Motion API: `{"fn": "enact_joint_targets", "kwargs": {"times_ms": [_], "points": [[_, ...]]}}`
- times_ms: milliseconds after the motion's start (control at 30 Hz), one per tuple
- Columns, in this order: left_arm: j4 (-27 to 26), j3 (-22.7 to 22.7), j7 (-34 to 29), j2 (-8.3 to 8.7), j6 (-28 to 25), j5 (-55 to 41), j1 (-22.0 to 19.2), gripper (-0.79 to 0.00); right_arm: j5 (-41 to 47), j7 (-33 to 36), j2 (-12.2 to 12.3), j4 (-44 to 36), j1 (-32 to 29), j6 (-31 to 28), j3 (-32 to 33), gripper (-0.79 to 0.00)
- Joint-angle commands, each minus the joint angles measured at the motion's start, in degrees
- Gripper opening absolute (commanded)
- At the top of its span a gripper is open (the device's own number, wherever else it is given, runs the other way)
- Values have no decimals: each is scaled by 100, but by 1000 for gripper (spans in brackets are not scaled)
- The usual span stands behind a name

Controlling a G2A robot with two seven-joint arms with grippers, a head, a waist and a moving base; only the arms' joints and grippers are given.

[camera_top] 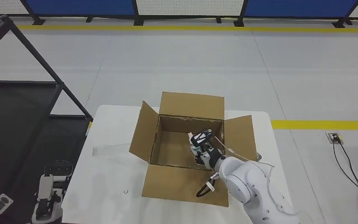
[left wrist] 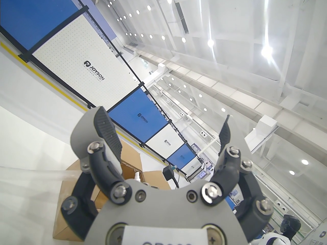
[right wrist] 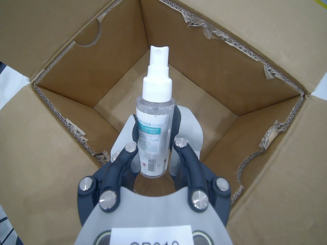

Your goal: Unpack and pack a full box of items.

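The right gripper (right wrist: 155,122) grasps a clear spray bottle (right wrist: 153,138) by its body, inside the open cardboard box (camera_top: 191,105), toward its 4 o'clock side. The left gripper (left wrist: 163,118), jaws spread and holding nothing, sits beside the table (camera_top: 112,185) at its 8 o'clock edge

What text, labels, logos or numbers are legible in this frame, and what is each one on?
Spray bottle label: teal band and barcode, print too small to read.
White tag on the right gripper: cut off at the edge, unreadable.
White tag on the left gripper: likewise cut off.
Wall panels: a brand logo, not quoted here.
Cardboard box: no print seen.
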Motion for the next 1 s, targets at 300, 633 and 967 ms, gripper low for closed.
{"fn": "enact_joint_targets", "kwargs": {"times_ms": [300,633,967], "points": [[25,-29,-4,-29,-68,45,73,0,640,-2680,247,-890,-1608,-1544,1508,-785],[31,151,-205,-39,4,315,-37,0,394,-6582,494,-471,-3485,-4578,3337,-785],[42,302,-189,-58,6,536,-34,0,-585,-8305,546,317,-3881,-5263,3839,-785]]}}
